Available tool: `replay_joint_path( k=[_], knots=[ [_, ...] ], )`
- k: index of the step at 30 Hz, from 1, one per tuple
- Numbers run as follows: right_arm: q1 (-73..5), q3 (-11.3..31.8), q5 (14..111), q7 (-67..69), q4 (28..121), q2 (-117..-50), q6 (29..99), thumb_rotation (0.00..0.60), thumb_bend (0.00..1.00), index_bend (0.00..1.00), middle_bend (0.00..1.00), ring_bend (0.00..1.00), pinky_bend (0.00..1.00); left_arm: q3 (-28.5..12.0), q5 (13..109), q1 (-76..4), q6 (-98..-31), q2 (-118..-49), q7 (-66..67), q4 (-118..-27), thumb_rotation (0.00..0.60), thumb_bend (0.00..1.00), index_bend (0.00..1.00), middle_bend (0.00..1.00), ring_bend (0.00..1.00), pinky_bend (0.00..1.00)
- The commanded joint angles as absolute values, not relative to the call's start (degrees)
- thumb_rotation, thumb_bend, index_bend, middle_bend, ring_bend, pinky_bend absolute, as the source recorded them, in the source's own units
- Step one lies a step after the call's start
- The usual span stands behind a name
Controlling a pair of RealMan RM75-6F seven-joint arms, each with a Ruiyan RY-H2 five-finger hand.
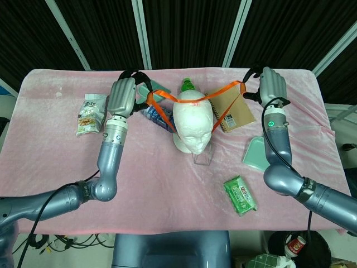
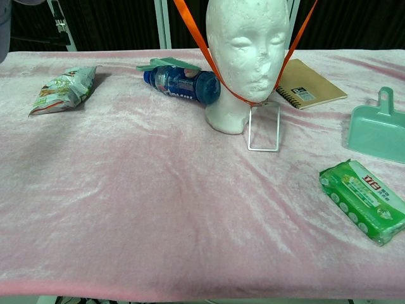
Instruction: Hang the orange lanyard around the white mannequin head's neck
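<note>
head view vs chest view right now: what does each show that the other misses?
Head view only: the left hand and right hand, each holding the orange lanyard raised, its strap crossing the top of the mannequin head.

Chest view only: the mannequin's face and the clear badge holder at its chin.

Both: lanyard, mannequin head, blue bottle, notebook, teal dustpan.

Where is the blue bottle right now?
The blue bottle lies on its side on the pink table, just left of the white mannequin head in the chest view, with a green brush right behind it.
</note>
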State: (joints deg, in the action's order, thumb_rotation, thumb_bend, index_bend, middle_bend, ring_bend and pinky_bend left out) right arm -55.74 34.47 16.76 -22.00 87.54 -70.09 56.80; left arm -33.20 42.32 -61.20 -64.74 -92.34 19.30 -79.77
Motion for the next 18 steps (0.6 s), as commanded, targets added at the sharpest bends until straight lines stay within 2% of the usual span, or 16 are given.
replay_joint_path(
  k=[1,10,18],
  knots=[
    [-57.3,33.8,17.1,-21.3,83.5,-71.7,54.4,0.6,0.6,0.79,0.23,0.34,0.32,-33.3,41.7,-62.0,-64.0,-94.0,17.8,-76.2,0.6,0.43,0.54,0.37,0.14,0.16],
    [-60.2,31.9,16.9,-21.6,76.7,-74.7,49.9,0.6,0.6,0.79,0.23,0.33,0.32,-32.7,41.4,-63.6,-61.9,-97.5,15.8,-68.8,0.6,0.43,0.52,0.37,0.14,0.16],
    [-64.0,30.4,16.3,-22.4,66.8,-79.4,46.8,0.6,0.6,0.79,0.23,0.33,0.32,-32.4,42.3,-66.0,-58.8,-102.3,12.1,-59.4,0.6,0.43,0.51,0.36,0.14,0.16]
  ],
)
